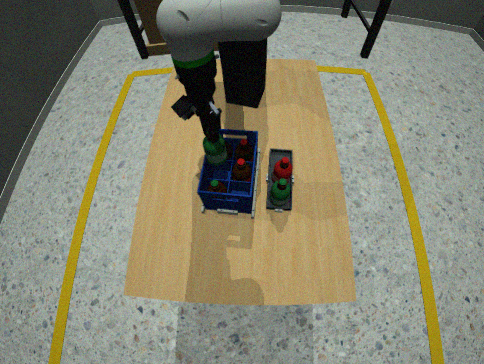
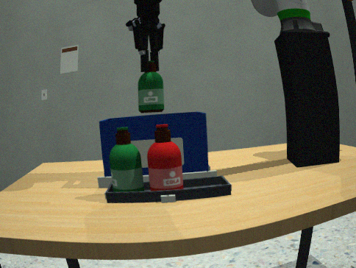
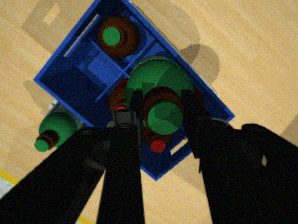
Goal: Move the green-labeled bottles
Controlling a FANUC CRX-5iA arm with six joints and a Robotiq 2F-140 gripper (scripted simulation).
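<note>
The arm is reached out from its black pedestal (image 2: pixel 312 110) with the wrist pointed straight down over the blue crate (image 1: pixel 248 192). Three bottles are counted in the crate and two on the tray (image 2: pixel 206 189), one green-labeled bottle (image 2: pixel 126 166) and one red-labeled bottle (image 2: pixel 165 163). A third green-labeled bottle, the held bottle (image 2: pixel 151 92), is hung upright above the crate, its neck pinched by the narrowly closed gripper (image 2: pixel 148 60).

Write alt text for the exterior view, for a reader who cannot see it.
A black robot hand holds a green-labeled bottle by its neck, upright in the air above a blue crate on a wooden table. In front of the crate, a dark tray carries a green bottle and a red bottle, both standing.
</note>
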